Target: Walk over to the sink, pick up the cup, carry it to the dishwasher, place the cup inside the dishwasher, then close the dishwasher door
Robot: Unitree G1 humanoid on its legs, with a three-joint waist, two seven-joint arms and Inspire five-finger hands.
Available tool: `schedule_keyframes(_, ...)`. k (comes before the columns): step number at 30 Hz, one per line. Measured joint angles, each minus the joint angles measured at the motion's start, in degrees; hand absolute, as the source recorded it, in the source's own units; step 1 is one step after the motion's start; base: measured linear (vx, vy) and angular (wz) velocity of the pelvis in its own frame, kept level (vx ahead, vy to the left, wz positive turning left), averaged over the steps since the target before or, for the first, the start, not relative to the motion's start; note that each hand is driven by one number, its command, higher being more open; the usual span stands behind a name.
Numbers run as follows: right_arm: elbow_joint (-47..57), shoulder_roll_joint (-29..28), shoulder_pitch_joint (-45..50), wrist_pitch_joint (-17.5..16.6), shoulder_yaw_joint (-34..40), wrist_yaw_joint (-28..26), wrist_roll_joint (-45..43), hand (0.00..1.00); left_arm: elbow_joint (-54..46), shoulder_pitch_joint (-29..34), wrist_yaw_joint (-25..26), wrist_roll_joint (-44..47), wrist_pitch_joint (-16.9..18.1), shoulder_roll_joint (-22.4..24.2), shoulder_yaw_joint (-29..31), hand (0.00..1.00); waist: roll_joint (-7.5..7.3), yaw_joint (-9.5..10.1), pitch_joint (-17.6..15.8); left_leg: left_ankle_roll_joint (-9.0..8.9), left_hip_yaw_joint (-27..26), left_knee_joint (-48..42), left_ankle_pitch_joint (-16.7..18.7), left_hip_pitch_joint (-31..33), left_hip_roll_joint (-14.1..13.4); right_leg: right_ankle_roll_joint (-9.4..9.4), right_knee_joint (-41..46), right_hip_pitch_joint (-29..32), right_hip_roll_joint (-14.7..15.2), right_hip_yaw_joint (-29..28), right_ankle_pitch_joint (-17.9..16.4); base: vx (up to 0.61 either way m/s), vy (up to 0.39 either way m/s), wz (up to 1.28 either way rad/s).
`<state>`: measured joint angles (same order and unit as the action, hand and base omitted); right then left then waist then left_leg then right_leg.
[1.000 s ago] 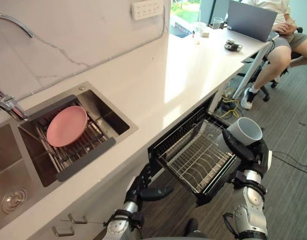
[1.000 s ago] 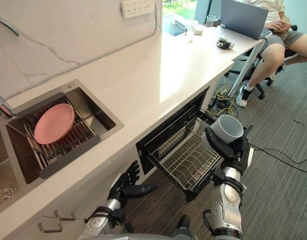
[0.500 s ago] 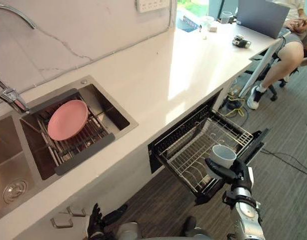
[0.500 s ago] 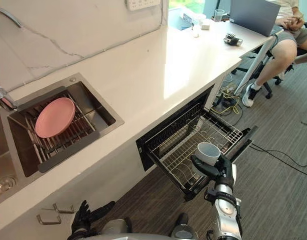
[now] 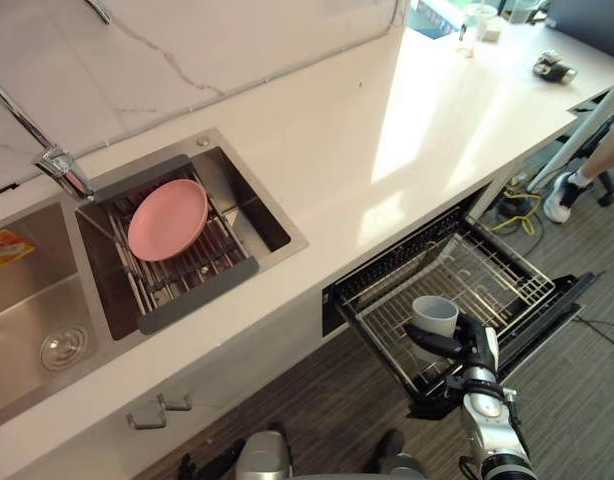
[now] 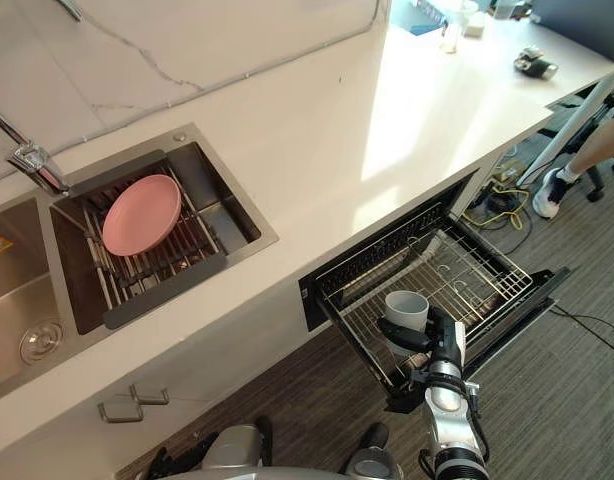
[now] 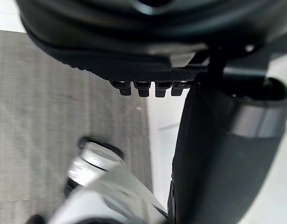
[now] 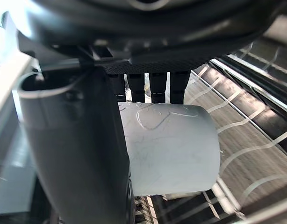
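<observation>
Cup (image 5: pixel 434 315): white, upright, mouth up, gripped in the right hand (image 5: pixel 476 349). In the right wrist view the thumb (image 8: pixel 78 154) lies along one side of the cup and the fingers (image 8: pixel 155 88) are curled over the opposite side, so the hand is closed on it. The cup is over the near left part of the rack (image 5: pixel 492 275); it cannot be told whether its base touches the wires.

Dishwasher (image 5: pixel 387 268): set under the counter (image 5: pixel 407 130), with the wire rack pulled out over the floor (image 5: pixel 577 400). The door (image 5: pixel 552 310) is open and lies low along the rack's outer side, away from the counter. The rack's wires are otherwise bare.

Left hand (image 6: pixel 177 462): low at the bottom edge of the head views, well apart from the dishwasher and near the cabinet front. It is open.

Sink (image 5: pixel 249 205): let into the counter, well to the left of the dishwasher. A pink plate (image 5: pixel 168 218) rests tilted on a drainer (image 5: pixel 197 293) inside the basin. The tap (image 5: pixel 57 162) stands at the sink's back edge.

Surroundings: a person's shoe (image 5: pixel 562 197) is on the floor at the counter's far end.
</observation>
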<state>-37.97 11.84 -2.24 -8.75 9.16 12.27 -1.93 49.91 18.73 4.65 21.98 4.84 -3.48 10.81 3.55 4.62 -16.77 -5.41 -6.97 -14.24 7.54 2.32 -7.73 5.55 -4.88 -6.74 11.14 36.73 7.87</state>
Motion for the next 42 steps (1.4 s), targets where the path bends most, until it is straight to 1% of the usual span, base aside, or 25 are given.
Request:
schedule_keyframes(2, -0.71, -0.18, -0.1, 1.07, -1.64, 0.73, 1.46, 0.0, 1.44, -0.11, -1.07, 0.02, -0.22, 0.09, 0.09, 1.0, 0.41, 1.02, -0.87, -0.01, 0.67, 0.14, -0.3, 1.23, 0.17, 0.07, 0.01, 0.95, 0.05, 0.87, -0.05, 0.02, 0.017, 0.16)
schedule_keyframes(3, -1.22, -0.17, -0.34, 1.31, -2.25, 0.99, 1.71, 0.0, 1.64, -0.16, -1.32, 0.04, -0.25, 0.16, 0.1, 1.0, 0.43, 1.07, -1.22, 0.01, 1.07, 0.23, -0.47, 1.45, 0.31, 0.14, 0.01, 0.96, 0.11, 1.16, -0.1, 0.03, 0.019, 0.27)
schedule_keyframes(4, -1.64, -0.36, -1.13, 1.55, -2.72, 2.57, 1.74, 0.0, 1.65, -0.18, -1.75, 0.03, -0.24, 0.23, 0.09, 1.0, 0.38, 1.09, -1.92, -0.01, 1.68, 0.58, -0.94, 1.63, 0.59, 0.19, 0.01, 1.01, 0.25, 1.8, -0.15, 0.02, 0.018, 0.25)
schedule_keyframes(7, -2.7, 0.18, -4.08, 1.85, -3.3, 5.35, 1.9, 0.0, 1.62, -1.38, -2.5, 0.52, 0.29, 0.22, 0.06, 1.0, 0.33, 2.02, -3.51, -0.03, 2.29, 1.78, -2.12, 2.74, 1.0, 0.18, 0.36, 2.42, 0.58, 2.73, -0.14, -0.02, 0.015, 0.15)
schedule_keyframes(10, -4.76, 0.64, -7.69, 1.9, -4.45, 7.9, 1.98, 0.0, 1.62, -2.65, -2.57, 0.54, 0.95, 0.18, -0.04, 1.0, 0.07, 2.49, -5.7, 0.07, 3.18, 3.0, -3.4, 3.67, 1.48, 0.15, 0.89, 3.47, 1.0, 3.54, -0.14, -0.05, 0.018, 0.17)
schedule_keyframes(13, -5.67, 0.95, -9.73, 2.0, -5.1, 9.29, 2.0, 0.0, 1.56, -3.23, -2.55, 0.53, 1.29, 0.14, -0.1, 1.0, -0.44, 2.79, -6.74, 0.28, 4.49, 3.63, -4.25, 4.76, 2.07, 0.13, 1.28, 4.22, 1.47, 4.4, -0.13, -0.04, 0.025, 0.22)
schedule_keyframes(15, -6.16, 1.72, -11.56, 2.43, -5.2, 10.04, 1.98, 0.0, 1.54, -4.1, -2.56, 0.53, 1.43, 0.09, -0.17, 1.0, -0.7, 3.97, -7.83, 0.49, 4.79, 3.59, -4.57, 5.56, 2.4, 0.13, 1.85, 5.04, 1.92, 4.57, -0.13, -0.05, 0.036, 0.1)
schedule_keyframes(16, -6.19, 1.94, -12.03, 2.58, -5.24, 10.1, 1.99, 0.0, 1.52, -4.29, -2.58, 0.53, 1.45, 0.04, -0.28, 1.0, -0.71, 4.12, -8.13, 0.56, 4.95, 3.6, -4.66, 5.73, 2.5, 0.13, 1.95, 5.14, 2.03, 4.72, -0.13, -0.06, 0.043, 0.11)
schedule_keyframes(17, -6.22, 2.28, -13.11, 3.35, -5.57, 10.42, 1.97, 1.0, 1.53, -4.35, -2.62, 0.56, 1.63, -0.27, -1.03, 1.0, -0.84, 4.3, -8.28, 0.73, 5.18, 3.6, -4.85, 6.29, 2.72, 0.13, 2.13, 5.63, 2.21, 4.93, -0.11, -0.06, 0.037, 0.12)
schedule_keyframes(22, -8.37, 4.19, -18.29, 5.76, -7.42, 10.01, 1.39, 1.0, 1.52, -5.09, -3.55, 0.54, 1.8, -0.81, -1.72, 1.0, -0.9, 4.74, -8.99, 1.11, 6.37, 4.02, -5.89, 8.23, 3.69, 0.13, 3.03, 7.33, 2.96, 5.94, -0.08, -0.04, 0.028, 0.14)
schedule_keyframes(24, -10.21, 4.57, -20.44, 8.04, -7.39, 9.32, -0.09, 1.0, 1.51, -5.71, -3.72, 0.53, 1.82, -1.03, -2.31, 1.0, -0.89, 5.63, -9.22, 1.38, 6.97, 4.08, -6.28, 9.07, 4.13, 0.15, 3.52, 7.88, 3.33, 6.46, -0.06, -0.03, 0.022, 0.16)
schedule_keyframes(26, -11.94, 4.67, -21.78, 8.84, -7.38, 9.16, -1.21, 1.0, 1.54, -6.03, -3.79, 0.53, 1.8, -1.02, -2.45, 1.0, -0.85, 5.65, -9.51, 1.52, 7.92, 4.16, -6.66, 9.56, 4.73, 0.15, 3.76, 7.88, 3.76, 7.4, -0.07, -0.03, 0.031, 0.24)
schedule_keyframes(28, -12.24, 4.65, -22.06, 8.69, -7.4, 9.44, -1.31, 1.0, 1.57, -6.17, -3.78, 0.53, 1.82, -1.03, -2.53, 1.0, -1.04, 5.96, -9.92, 1.71, 8.08, 4.18, -6.79, 9.63, 5.04, 0.2, 3.94, 7.87, 4.04, 7.52, -0.02, -0.04, 0.04, 0.12)
schedule_keyframes(30, -12.31, 4.66, -22.03, 8.27, -7.38, 10.17, -1.51, 1.0, 1.65, -6.43, -3.71, 0.54, 1.82, -1.05, -2.87, 1.0, -1.03, 6.38, -10.11, 1.93, 8.13, 4.23, -6.94, 9.66, 5.53, 0.24, 3.95, 7.88, 4.21, 7.54, 0.08, -0.05, 0.046, 0.03)
schedule_keyframes(32, -12.17, 4.08, -22.04, 6.0, -7.35, 12.47, -3.22, 1.0, 1.68, -6.5, -3.47, 0.77, 2.01, -1.19, -3.54, 1.0, -0.94, 6.52, -10.16, 2.14, 8.11, 4.78, -7.3, 9.66, 5.65, 0.19, 3.92, 8.16, 4.3, 7.49, 0.15, -0.06, 0.031, 0.0)
schedule_keyframes(33, -11.96, 3.85, -22.01, 5.44, -7.3, 13.14, -3.53, 1.0, 1.73, -6.52, -3.44, 1.03, 2.01, -1.18, -3.54, 1.0, -0.94, 6.5, -10.17, 2.17, 8.08, 4.93, -7.37, 9.65, 5.65, 0.18, 3.92, 8.25, 4.29, 7.42, 0.16, -0.04, 0.019, -0.04)
schedule_keyframes(37, -5.15, 2.02, -19.68, 2.99, -6.65, 16.58, -4.31, 1.0, 1.85, -6.58, -2.69, 1.26, 2.24, -1.03, -3.5, 1.0, -1.08, 6.3, -10.12, 2.19, 6.75, 5.94, -7.51, 8.72, 5.4, 0.11, 3.69, 8.64, 4.16, 5.94, 0.32, 0.0, 0.011, -0.18)
schedule_keyframes(39, 0.99, 0.4, -16.95, 0.98, -6.09, 17.54, -5.84, 1.0, 2.06, -6.57, -1.38, 1.3, 3.28, -0.79, -3.41, 1.0, -1.41, 6.0, -9.93, 2.08, 4.87, 6.82, -7.39, 6.99, 5.12, 0.07, 3.38, 8.58, 4.04, 3.75, 0.53, 0.03, 0.008, -0.4)
schedule_keyframes(40, 2.39, -0.1, -16.17, 0.46, -5.76, 17.81, -5.87, 1.0, 2.06, -6.57, -0.94, 1.3, 3.62, -0.79, -3.4, 1.0, -1.57, 5.65, -9.79, 2.04, 4.57, 6.98, -7.36, 6.63, 5.07, 0.06, 3.28, 8.5, 3.99, 3.42, 0.57, 0.03, 0.001, -0.35)
schedule_keyframes(41, 5.33, -1.15, -14.37, -0.1, -4.89, 18.13, -5.92, 1.0, 2.05, -6.57, -0.36, 1.39, 4.14, -0.92, -3.3, 1.0, -2.11, 5.1, -9.26, 1.94, 3.9, 7.32, -7.25, 5.99, 4.93, 0.06, 2.91, 8.38, 3.81, 2.74, 0.71, 0.03, -0.004, -0.39)
schedule_keyframes(42, 8.07, -1.83, -12.05, -0.55, -4.52, 18.69, -5.92, 1.0, 2.04, -6.57, 0.44, 1.54, 4.47, -0.97, -3.06, 1.0, -2.89, 4.95, -8.74, 1.81, 2.68, 7.41, -6.85, 4.95, 4.64, 0.03, 2.44, 8.07, 3.48, 1.48, 0.95, 0.03, -0.008, -0.44)
